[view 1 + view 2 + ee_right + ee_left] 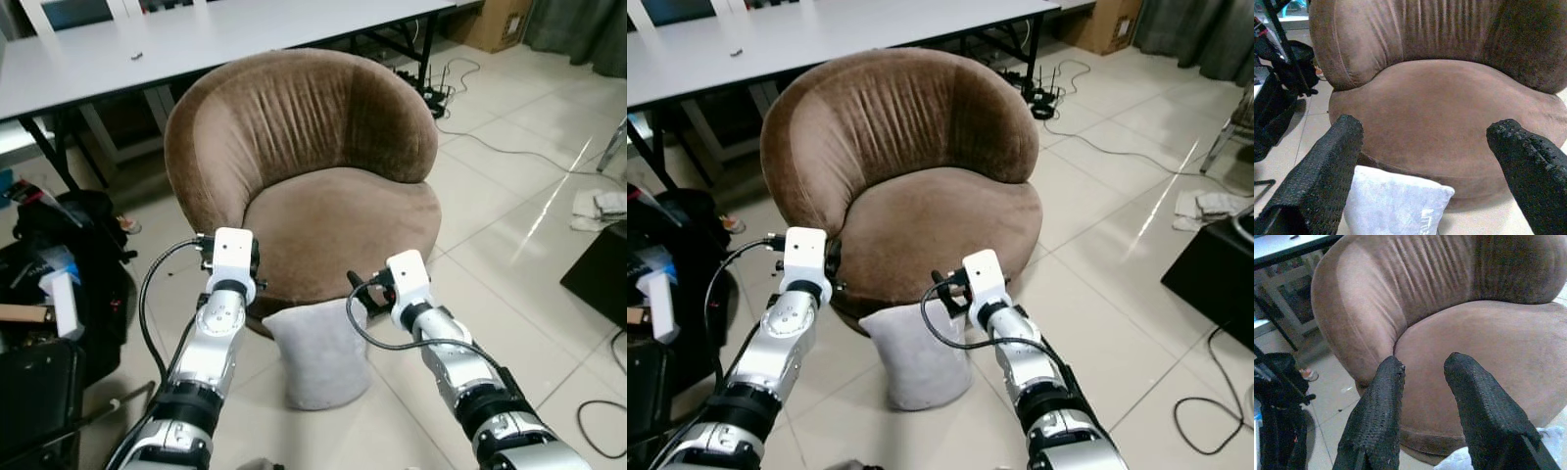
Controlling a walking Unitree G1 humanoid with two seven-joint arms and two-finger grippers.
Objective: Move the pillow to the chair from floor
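Pillow: pale grey pillow (321, 354) stands on edge on the tiled floor (509, 245), leaning against the front base of the chair, below the seat edge
Chair: round brown velvet tub chair (304, 157) with an empty seat cushion, directly ahead of the robot; its front edge touches the top of the pillow
Right gripper: right gripper (1432, 161) hangs just above the pillow's upper right corner, its two black fingers (1327, 166) spread wide apart with nothing between them; in the right wrist view the pillow's top edge lies below the gap, nearer one finger, and the chair seat fills the space beyond
Left gripper: left gripper (1422, 382) is raised at the left front of the chair, above and to the left of the pillow, not touching it; its fingers (1383, 401) are parted by a narrow gap and hold nothing; a corner of the pillow shows beside one finger in the left wrist view
Pillow versus grippers: pillow sits between the two forearms, closer to the right one, untouched by either
Table: long white table (147, 49) stands behind the chair
Left side: black bags and clutter (59, 255) on the floor
Cables: dark cables (470, 137) trail across the tiles behind and to the right of the chair
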